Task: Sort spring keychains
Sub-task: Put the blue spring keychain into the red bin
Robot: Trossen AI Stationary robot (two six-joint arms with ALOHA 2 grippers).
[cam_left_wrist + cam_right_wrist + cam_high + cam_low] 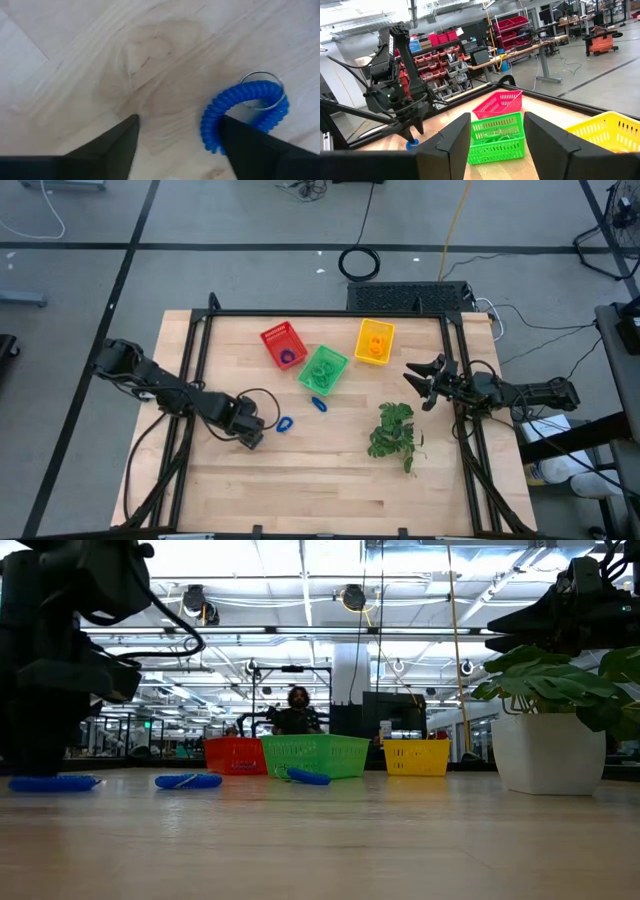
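Observation:
Three blue spring keychains lie flat on the table. One (245,107), with a metal ring (261,90), lies at my left gripper (178,122), which is open and points down at the table (250,438). This keychain shows in the low view (50,782) below the left arm. Another keychain (284,423) lies just right of that gripper. The third (319,404) lies in front of the green basket (323,369). The red basket (283,345) holds a blue loop, the green basket green ones, and the yellow basket (374,341) orange ones. My right gripper (425,380) hangs open near the table's right edge. My left gripper comes from above, pointing down, and is open. One finger (250,145) stands over the rim of the blue keychain's coil (212,132). The rest of the loop lies outside the fingers, flat on the table. Whether the finger touches the coil, I cannot tell.
A leafy plant sprig (395,430) in a white pot (545,750) stands on the table's right half, below my right gripper. The three baskets sit in a row toward the far edge. Bare wood lies along the near edge. A person (297,712) sits beyond the table.

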